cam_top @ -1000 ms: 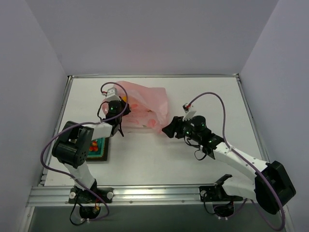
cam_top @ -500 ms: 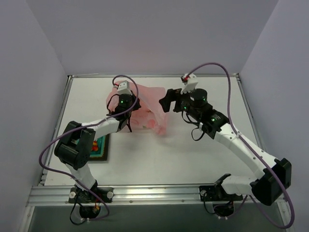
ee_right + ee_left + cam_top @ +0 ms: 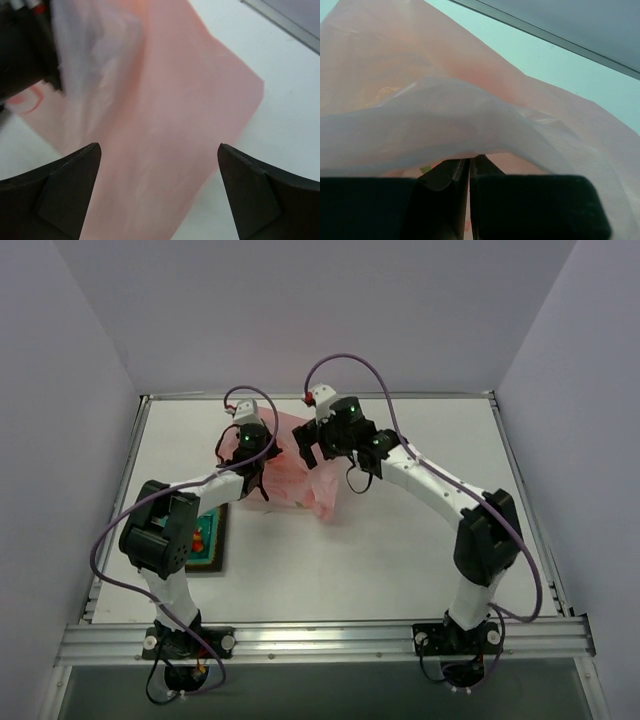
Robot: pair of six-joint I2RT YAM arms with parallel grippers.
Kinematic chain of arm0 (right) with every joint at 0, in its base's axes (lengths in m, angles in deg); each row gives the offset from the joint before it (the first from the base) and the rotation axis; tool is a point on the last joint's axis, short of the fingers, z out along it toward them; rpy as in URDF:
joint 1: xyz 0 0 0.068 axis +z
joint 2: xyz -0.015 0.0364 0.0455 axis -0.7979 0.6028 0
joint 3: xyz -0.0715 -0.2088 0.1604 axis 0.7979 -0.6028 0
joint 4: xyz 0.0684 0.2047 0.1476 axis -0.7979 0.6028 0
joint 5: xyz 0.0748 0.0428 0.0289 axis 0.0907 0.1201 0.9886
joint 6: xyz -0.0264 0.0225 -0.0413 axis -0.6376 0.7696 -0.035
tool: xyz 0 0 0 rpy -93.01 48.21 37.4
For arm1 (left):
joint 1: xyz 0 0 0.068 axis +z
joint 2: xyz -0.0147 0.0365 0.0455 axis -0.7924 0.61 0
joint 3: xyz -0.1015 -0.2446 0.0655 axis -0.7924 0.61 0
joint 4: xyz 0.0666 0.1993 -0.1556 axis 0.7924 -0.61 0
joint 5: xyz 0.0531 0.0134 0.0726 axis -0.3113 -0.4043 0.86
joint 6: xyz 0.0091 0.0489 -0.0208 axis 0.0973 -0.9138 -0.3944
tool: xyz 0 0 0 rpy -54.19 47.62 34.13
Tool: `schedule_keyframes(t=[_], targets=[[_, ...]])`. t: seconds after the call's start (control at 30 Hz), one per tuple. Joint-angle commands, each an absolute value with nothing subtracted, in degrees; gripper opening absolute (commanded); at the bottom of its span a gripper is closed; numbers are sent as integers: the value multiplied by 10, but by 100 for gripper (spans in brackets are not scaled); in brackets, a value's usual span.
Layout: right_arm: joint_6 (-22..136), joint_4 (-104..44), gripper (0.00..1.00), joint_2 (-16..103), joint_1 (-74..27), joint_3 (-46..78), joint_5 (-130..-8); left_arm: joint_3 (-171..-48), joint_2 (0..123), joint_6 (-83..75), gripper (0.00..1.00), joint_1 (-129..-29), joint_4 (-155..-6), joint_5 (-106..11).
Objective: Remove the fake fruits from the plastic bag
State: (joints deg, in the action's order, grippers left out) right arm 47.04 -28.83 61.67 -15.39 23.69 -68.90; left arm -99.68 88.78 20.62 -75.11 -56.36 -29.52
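The pink plastic bag point(image 3: 297, 468) lies crumpled at the back middle of the table. My left gripper point(image 3: 263, 486) is at the bag's left edge. In the left wrist view the left gripper point(image 3: 469, 167) is shut on a fold of the bag point(image 3: 470, 115), whose film drapes over its tips. My right gripper point(image 3: 312, 452) hovers over the top of the bag. In the right wrist view the right gripper point(image 3: 159, 148) is wide open, with only the bag point(image 3: 170, 125) below it. The fake fruits in the bag show only as a darker red patch point(image 3: 320, 502) through the film.
A dark square tray point(image 3: 205, 540) with a teal inside sits at the left, beside the left arm's elbow. Grey walls close in the table on three sides. A metal rail point(image 3: 320, 640) runs along the near edge.
The right arm swung from the bag's right side up and left over the bag, and its jaws opened wide. The left gripper moved farther back, still pinching the bag, which bunched up.
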Motion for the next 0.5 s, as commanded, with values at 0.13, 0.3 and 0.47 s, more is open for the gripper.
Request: schedule_keyframes(t=[0.13, 0.3, 0.47], targets=[[458, -301, 99, 816, -196, 419, -762, -1025, 910, 205, 2, -746, -546, -325], [532, -336, 91, 930, -242, 515, -645, -1021, 926, 208, 2, -742, -545, -327], [597, -403, 35, 917, -252, 445, -591, -1000, 910, 209, 2, -734, -535, -326]])
